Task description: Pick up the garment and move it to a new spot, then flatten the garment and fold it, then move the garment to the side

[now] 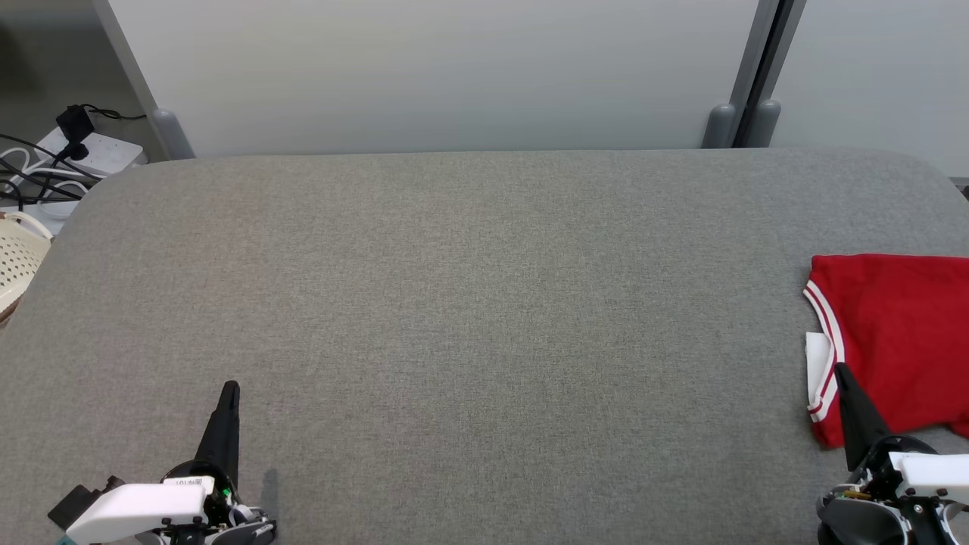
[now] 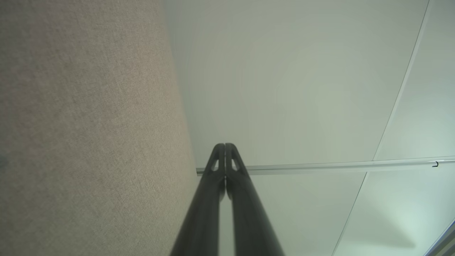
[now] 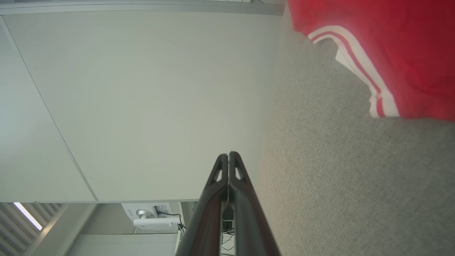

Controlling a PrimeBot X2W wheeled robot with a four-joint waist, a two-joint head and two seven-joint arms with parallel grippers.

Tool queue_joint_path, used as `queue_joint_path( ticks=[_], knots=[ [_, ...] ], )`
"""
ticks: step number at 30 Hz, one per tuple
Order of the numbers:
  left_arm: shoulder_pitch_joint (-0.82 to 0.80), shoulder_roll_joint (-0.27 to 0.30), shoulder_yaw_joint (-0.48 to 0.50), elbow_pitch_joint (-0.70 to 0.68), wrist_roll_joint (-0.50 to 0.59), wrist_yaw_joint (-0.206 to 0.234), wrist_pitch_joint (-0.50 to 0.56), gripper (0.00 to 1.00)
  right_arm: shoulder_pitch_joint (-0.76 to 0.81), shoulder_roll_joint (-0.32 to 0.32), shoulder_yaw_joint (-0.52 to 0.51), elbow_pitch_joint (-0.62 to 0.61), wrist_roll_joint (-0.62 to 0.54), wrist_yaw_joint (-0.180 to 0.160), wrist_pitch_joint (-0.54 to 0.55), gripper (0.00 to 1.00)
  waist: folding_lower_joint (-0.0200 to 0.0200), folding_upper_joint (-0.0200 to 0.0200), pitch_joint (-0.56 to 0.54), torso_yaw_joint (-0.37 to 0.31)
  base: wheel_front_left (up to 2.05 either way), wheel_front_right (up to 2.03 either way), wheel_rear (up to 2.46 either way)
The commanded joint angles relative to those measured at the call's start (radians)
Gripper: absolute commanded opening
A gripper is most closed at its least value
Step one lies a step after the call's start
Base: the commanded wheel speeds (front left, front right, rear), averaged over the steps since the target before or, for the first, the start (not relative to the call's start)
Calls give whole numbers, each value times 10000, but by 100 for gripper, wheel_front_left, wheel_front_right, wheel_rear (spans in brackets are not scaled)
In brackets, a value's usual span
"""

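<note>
Garment point(image 1: 897, 333) lies folded, striped edge pointing left; left gripper point(image 1: 230, 388) and right gripper point(image 1: 839, 370) closed, empty.

- One red fabric garment point(image 1: 901, 333) with white striped trim.
- Two dark long-fingered grippers: left gripper point(image 1: 229, 387), right gripper point(image 1: 839, 369).
- One grey fabric-covered table point(image 1: 484, 303).
- One white plastic power strip point(image 1: 95, 155).
- One cream perforated basket point(image 1: 19, 265).

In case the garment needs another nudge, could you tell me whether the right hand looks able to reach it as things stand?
Probably yes: the right hand sits beside the garment's striped edge at the table's right, with nothing between them. It is shut, so it would need to open first.
</note>
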Motion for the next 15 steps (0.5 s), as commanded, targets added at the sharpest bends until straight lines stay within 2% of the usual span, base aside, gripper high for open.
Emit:
queue_joint_path(
  ticks=[1,15],
  knots=[
    [-577,181,326,-298,-53,-86,63,0,-162,-91,160,-335,120,2,75,0,0,-1,0,0,0,0,0],
    [-577,181,325,-299,-53,-86,63,0,-162,-91,161,-336,120,2,74,0,0,-1,0,0,0,0,0]
  ],
)
